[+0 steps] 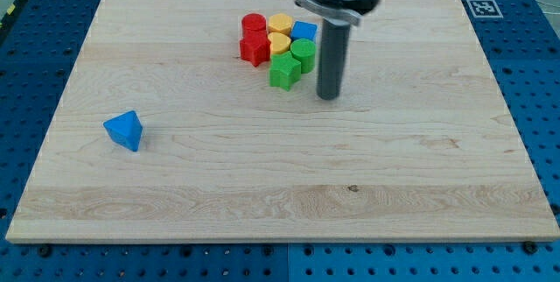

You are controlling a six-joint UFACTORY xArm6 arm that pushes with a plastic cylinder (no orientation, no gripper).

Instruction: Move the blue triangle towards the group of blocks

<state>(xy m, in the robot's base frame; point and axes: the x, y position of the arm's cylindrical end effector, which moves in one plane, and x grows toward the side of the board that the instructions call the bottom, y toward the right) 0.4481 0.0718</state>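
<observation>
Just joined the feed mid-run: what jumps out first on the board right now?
A tight cluster of red, yellow, green and blue blocks sits near the view's top centre, with my tip just to its right. Far off, alone near the view's lower left, lies the blue triangle, which my tip is nowhere near.

My tip (pixel 328 97) rests on the wooden bench (pixel 262 186) just right of the clustered blocks, nearest the green star (pixel 283 72). The blue triangle (pixel 123 130) sits alone, well apart toward the view's left.
</observation>
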